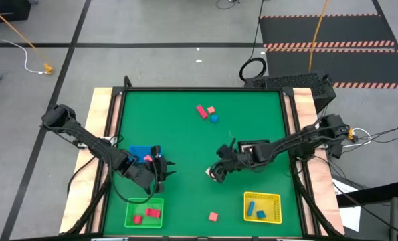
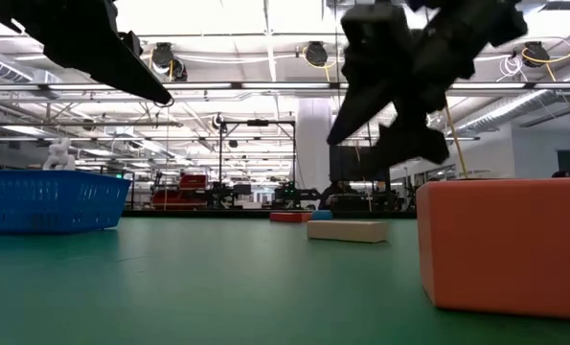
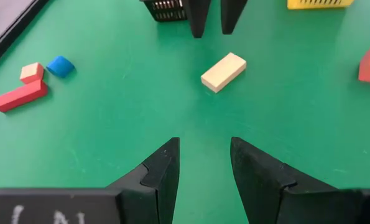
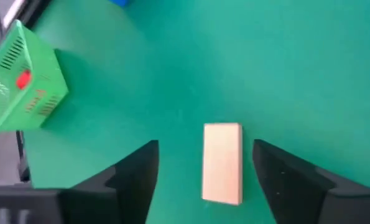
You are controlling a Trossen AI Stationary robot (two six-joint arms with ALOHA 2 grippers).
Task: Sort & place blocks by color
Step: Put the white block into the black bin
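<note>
My right tool (image 4: 203, 165) hangs over the middle of the green surface (image 1: 185, 134) with its jaws spread wide, and the cream block (image 4: 222, 163) lies flat between them, not gripped; green shows on both sides of it. From above that block (image 1: 211, 173) sits just under the tool's tip, near the centre.

My left tool (image 3: 204, 163) hovers beside the blue tray (image 1: 139, 152), just above the green tray (image 1: 130, 213); its jaws stand partly apart with nothing between them.

Two red blocks (image 1: 150, 214) lie in the green tray and blue blocks (image 1: 255, 209) in the yellow tray (image 1: 273, 198). Toward the far edge a red bar (image 1: 201, 111), a salmon cube (image 1: 211, 110) and a blue block (image 1: 215, 118) cluster together. Another salmon cube (image 1: 213, 215) rests on the near part of the surface between the green and yellow trays.
</note>
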